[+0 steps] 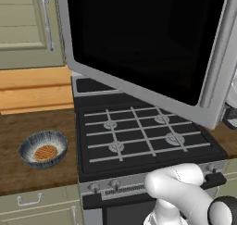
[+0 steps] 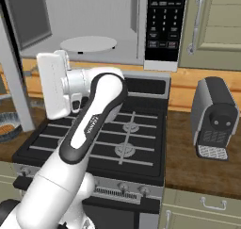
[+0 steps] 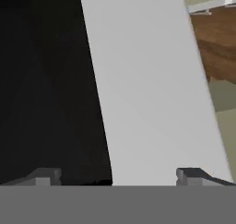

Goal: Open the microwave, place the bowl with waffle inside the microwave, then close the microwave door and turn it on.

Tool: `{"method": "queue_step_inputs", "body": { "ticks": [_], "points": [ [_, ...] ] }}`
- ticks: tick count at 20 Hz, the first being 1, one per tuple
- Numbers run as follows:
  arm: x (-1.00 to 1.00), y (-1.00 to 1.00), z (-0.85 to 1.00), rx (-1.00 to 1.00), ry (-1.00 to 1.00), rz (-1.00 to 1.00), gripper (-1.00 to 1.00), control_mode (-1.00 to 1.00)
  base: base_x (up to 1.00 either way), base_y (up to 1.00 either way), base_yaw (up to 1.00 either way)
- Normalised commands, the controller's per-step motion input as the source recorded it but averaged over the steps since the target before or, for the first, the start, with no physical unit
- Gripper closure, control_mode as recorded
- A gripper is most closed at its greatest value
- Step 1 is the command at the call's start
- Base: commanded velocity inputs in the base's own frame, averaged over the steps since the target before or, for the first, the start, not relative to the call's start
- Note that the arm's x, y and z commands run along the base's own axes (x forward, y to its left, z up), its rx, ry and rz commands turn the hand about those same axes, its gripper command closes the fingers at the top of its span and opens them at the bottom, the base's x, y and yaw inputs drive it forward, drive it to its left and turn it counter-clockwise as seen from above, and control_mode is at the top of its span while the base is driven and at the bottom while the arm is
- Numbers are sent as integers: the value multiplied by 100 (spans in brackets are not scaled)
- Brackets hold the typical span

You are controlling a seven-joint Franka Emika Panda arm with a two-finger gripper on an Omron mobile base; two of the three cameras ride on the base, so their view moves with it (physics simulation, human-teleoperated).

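The microwave (image 2: 101,11) hangs above the stove with its cavity showing, a round turntable plate (image 2: 88,43) inside and the black keypad (image 2: 164,20) on its right. The microwave door (image 1: 139,39) stands swung wide out over the stove, and its silver edge (image 2: 13,82) runs down the left of the right base view. The blue-grey bowl (image 1: 43,148) holds the orange-brown waffle (image 1: 45,152) on the wooden counter left of the stove. My gripper (image 3: 117,179) is open, its fingertips (image 3: 44,177) wide apart, close against the door's black glass and silver frame (image 3: 147,94). Nothing is held.
The black gas stove (image 1: 139,131) lies under the open door. Beige cabinet doors (image 1: 23,25) hang on the wall at the left. A small silver and black appliance (image 2: 214,117) stands on the counter right of the stove. My arm (image 2: 92,119) reaches over the burners.
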Motion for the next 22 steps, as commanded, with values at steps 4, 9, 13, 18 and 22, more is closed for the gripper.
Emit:
{"method": "queue_step_inputs", "body": {
  "ticks": [4,9,13,18,22],
  "points": [
    [-40,87,30,0,-16,0,-100,-100,0,0,0],
    [-30,99,21,0,-20,-4,-100,-100,0,0,0],
    [-4,64,3,0,-7,-7,-100,-100,0,0,0],
    [-1,-39,-21,0,-2,0,-100,-100,0,0,0],
    [-4,-75,-77,-10,-10,-11,-100,-100,0,0,0]
  ]
}}
